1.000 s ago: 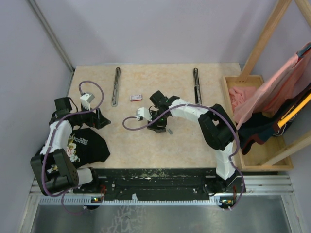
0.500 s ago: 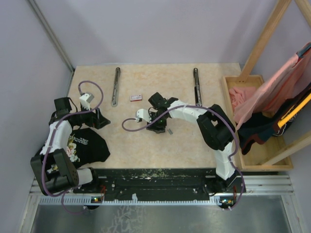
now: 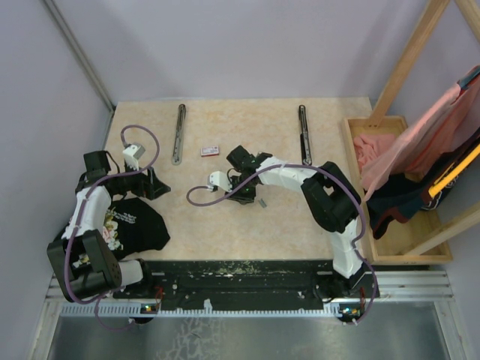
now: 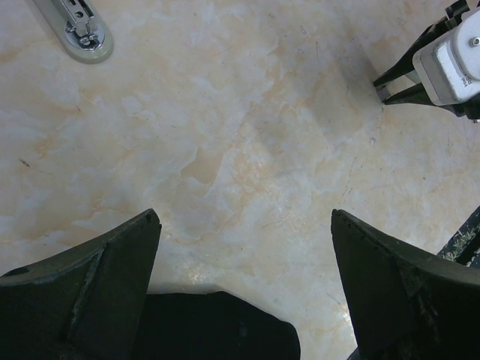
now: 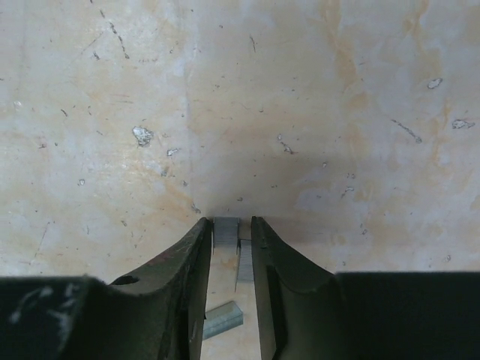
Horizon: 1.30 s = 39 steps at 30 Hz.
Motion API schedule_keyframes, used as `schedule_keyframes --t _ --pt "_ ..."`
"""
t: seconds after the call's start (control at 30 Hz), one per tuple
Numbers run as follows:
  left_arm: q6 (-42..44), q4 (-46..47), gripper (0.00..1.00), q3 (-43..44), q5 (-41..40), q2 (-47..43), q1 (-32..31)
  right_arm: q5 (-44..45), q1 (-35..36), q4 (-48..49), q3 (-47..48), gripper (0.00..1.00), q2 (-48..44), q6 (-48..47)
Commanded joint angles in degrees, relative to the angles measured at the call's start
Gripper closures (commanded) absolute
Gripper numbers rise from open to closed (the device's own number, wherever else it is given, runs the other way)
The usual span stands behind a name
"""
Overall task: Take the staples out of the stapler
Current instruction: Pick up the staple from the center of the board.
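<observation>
The staples lie on the counter near the middle of the overhead view. They form a short grey strip between the fingertips of the right hand, whose jaws are drawn narrow around it; whether they pinch it cannot be told. A loose piece lies just below. The left hand hangs released, jaws wide, beside a black T-shirt. One opened stapler lies at upper left and a second stapler at upper right, with a small red-and-white box between them. At the right edge, a wooden crate holds pink cloth.
</observation>
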Motion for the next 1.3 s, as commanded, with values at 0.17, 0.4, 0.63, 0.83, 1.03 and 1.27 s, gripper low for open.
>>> schedule_keyframes --t 0.17,0.4,0.63,0.83,1.03,1.27 --pt "0.89 -0.62 0.00 1.73 1.77 -0.09 0.52 0.90 0.64 0.92 -0.27 0.77 0.32 -0.56" --pt "0.93 -0.62 0.00 1.78 1.74 0.12 0.56 0.80 0.71 0.81 -0.07 0.82 -0.77 -0.49" --pt "0.87 -0.62 0.00 1.82 1.77 0.33 0.56 -0.75 0.71 0.22 1.20 0.84 -1.94 0.36" --pt "0.85 -0.62 0.00 1.82 1.72 0.52 0.56 -2.06 0.71 -0.07 2.78 0.85 -3.52 1.57" --pt "0.86 -0.69 0.00 1.84 1.83 0.56 0.55 -2.47 0.50 -0.48 4.27 0.85 -4.62 2.37" --pt "0.81 -0.66 0.00 1.90 1.84 0.56 0.55 -4.85 -1.51 -1.64 7.56 0.85 -5.54 4.05"
